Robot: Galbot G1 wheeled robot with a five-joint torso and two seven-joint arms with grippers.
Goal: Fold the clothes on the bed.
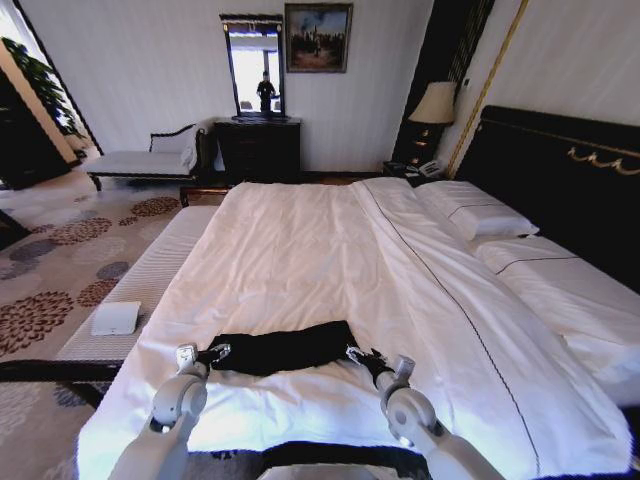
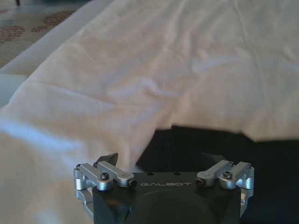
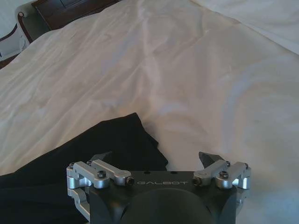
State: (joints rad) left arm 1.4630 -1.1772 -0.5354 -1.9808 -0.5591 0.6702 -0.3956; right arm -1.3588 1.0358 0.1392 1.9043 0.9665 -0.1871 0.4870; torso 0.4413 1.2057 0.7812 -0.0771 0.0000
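Two end effectors, left (image 1: 215, 352) and right (image 1: 358, 354), released at garment (image 1: 285, 348) ends on bed (image 1: 300, 250); release step, next draw left one back.

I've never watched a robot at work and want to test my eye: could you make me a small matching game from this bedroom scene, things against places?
Things:
1. black cloth garment
2. left gripper
3. right gripper
4. flat white square object

Places:
A. on the striped bench beside the white-sheeted bed
B. garment's right end
C. spread on the sheet
D. garment's left end

Pairs: 1-C, 2-D, 3-B, 4-A
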